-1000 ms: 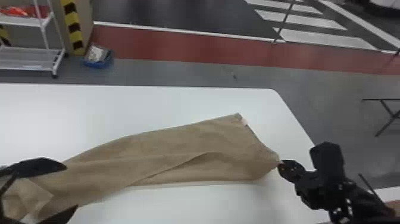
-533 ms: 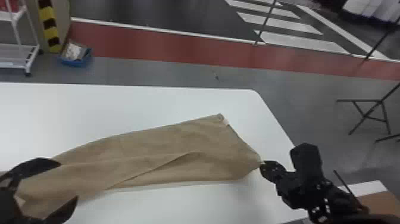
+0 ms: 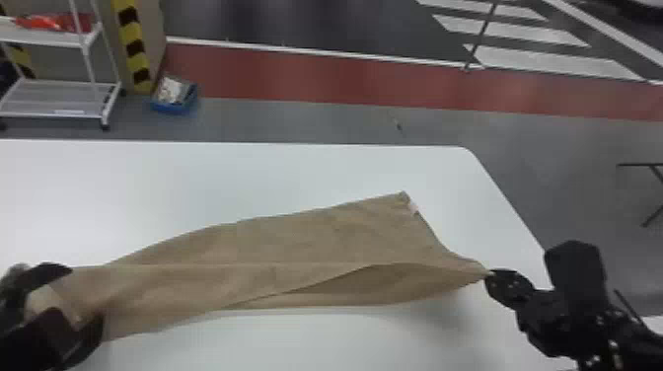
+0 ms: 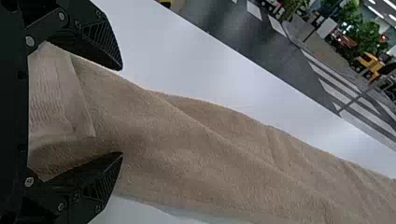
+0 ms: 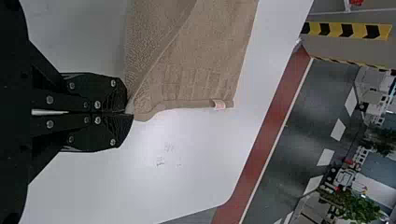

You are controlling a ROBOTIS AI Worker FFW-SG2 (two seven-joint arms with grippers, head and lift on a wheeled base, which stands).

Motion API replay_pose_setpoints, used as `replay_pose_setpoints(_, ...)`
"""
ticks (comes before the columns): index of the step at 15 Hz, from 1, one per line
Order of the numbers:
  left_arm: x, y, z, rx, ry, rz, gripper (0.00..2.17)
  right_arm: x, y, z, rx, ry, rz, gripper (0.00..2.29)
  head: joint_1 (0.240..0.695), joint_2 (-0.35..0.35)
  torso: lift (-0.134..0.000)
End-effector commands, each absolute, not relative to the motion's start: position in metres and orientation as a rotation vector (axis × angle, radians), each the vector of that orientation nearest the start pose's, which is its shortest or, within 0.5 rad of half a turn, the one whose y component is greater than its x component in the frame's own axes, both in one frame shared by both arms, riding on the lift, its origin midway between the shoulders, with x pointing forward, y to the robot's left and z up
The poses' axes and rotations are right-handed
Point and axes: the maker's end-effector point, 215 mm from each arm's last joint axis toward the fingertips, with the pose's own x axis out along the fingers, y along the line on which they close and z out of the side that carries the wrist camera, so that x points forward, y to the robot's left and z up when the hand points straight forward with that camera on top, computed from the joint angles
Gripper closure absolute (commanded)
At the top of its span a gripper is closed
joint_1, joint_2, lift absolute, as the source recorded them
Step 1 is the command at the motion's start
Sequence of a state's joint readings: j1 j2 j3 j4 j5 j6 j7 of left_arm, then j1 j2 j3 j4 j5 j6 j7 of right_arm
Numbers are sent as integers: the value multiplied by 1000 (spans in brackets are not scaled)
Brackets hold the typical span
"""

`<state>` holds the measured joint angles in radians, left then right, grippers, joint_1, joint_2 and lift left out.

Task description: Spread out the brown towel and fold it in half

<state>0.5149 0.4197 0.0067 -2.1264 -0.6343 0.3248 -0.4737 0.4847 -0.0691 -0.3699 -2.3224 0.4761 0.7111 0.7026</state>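
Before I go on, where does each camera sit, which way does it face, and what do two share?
Head view: on the head, facing forward and down at the white table and brown towel, with left end effector and right end effector.
Left wrist view: on the left wrist, facing past its open fingers along the towel.
Right wrist view: on the right wrist, facing past its shut fingers, pinching the towel, across the table.
Head and right wrist views share the towel's pale tag.

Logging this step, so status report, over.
Left end effector open around brown towel. Right end effector shut on towel corner. Loose fold may hinder spreading.
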Motion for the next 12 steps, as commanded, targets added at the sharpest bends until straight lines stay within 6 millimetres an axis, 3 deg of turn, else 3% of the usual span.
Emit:
replay_pose_setpoints(1,415,320,-398,924,422,-378,272,380,-389,-391,-387,625,102,1325,695,-166,-128)
replay_pose_setpoints(4,413,369,-392,900,478,-287,272,380,-389,-390,-386,623,105,1325,695,-104,-128)
replay_pose_setpoints(8,406,399,-384,894,507,-263,272,380,-391,-390,-386,623,108,1325,695,-18,-128)
replay_pose_setpoints(9,403,398,-375,915,488,-293,272,380,-394,-390,-387,625,107,1325,695,-7,-128)
replay_pose_setpoints(10,394,380,-366,959,443,-381,275,381,-395,-392,-388,628,107,1325,695,4,-128)
replay_pose_setpoints(12,374,345,-366,985,438,-548,360,383,-397,-393,-384,629,105,1325,695,-12,-128)
